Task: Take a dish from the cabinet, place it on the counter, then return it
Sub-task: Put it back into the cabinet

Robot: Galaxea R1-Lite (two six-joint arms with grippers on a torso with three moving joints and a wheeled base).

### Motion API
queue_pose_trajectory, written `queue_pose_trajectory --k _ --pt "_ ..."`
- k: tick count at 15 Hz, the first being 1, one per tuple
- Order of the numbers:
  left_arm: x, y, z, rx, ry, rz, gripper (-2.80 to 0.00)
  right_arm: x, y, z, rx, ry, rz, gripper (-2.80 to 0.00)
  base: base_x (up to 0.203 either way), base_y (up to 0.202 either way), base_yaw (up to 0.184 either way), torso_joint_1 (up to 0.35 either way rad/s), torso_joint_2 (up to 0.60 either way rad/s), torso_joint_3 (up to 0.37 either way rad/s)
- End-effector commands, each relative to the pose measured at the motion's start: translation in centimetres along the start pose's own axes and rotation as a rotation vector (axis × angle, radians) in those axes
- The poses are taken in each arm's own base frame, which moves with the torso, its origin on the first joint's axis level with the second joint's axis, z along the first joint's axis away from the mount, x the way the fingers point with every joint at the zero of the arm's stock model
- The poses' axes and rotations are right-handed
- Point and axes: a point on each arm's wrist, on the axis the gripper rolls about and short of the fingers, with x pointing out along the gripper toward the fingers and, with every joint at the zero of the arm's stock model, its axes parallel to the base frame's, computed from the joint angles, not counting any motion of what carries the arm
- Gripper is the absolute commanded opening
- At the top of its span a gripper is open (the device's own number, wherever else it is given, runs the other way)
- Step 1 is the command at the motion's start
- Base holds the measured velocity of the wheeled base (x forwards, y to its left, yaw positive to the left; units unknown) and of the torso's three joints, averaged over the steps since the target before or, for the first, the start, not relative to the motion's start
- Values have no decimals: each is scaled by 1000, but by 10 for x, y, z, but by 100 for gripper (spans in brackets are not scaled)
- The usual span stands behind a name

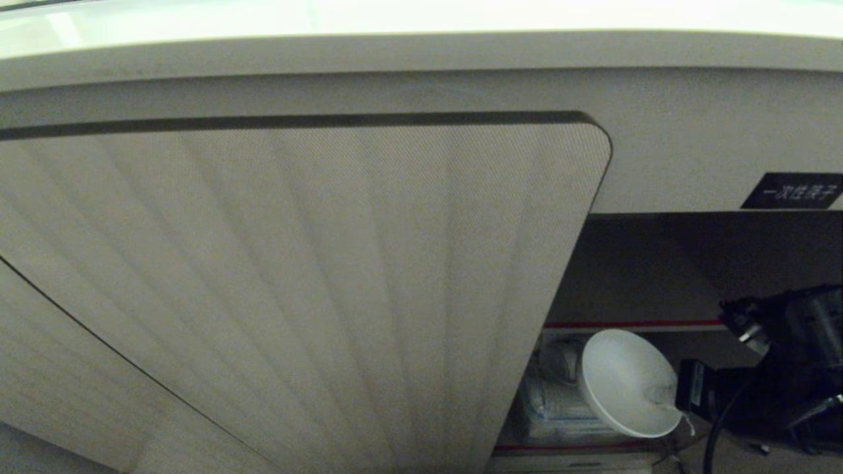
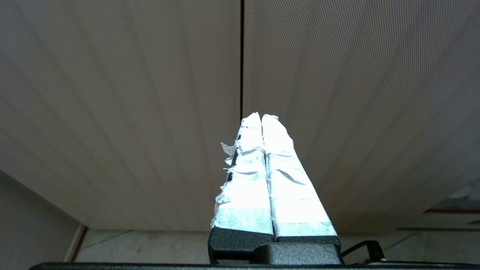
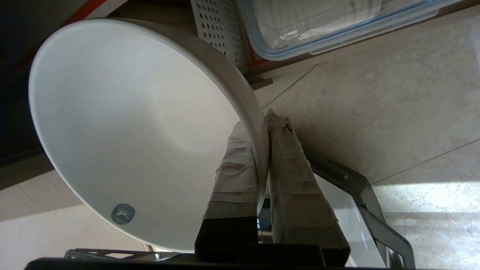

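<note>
right end effector (image 3: pixel 262 123) clamped on the bowl's (image 1: pixel 625 382) rim, one finger inside, one outside. bowl tilted on edge, held just in front of the open cabinet (image 1: pixel 658 276) by its red-edged shelf (image 1: pixel 632 324), next to the ribbed door (image 1: pixel 316 276). left end effector (image 2: pixel 261 117) closed, empty, facing shut doors. worktop (image 1: pixel 421 49) edge up top.

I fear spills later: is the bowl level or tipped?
Tipped. The bowl stands on edge at the cabinet opening, its inside facing sideways, and the right gripper pinches its rim between both fingers.
</note>
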Motion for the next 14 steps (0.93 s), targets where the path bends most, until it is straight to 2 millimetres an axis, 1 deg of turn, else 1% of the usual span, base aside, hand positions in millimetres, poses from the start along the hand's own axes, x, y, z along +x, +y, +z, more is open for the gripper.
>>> queue_pose_trajectory --k 1,9,14 --pt "0 0 0 -1 -1 0 -280 -1 -1 3 12 -12 1 -280 0 0 0 0 0 0" --pt "0 0 0 -1 0 0 -280 -5 3 20 38 -69 9 -280 0 0 0 0 0 0" --pt "0 0 0 -1 -2 0 -280 -4 -1 27 62 -88 -6 -280 0 0 0 0 0 0"
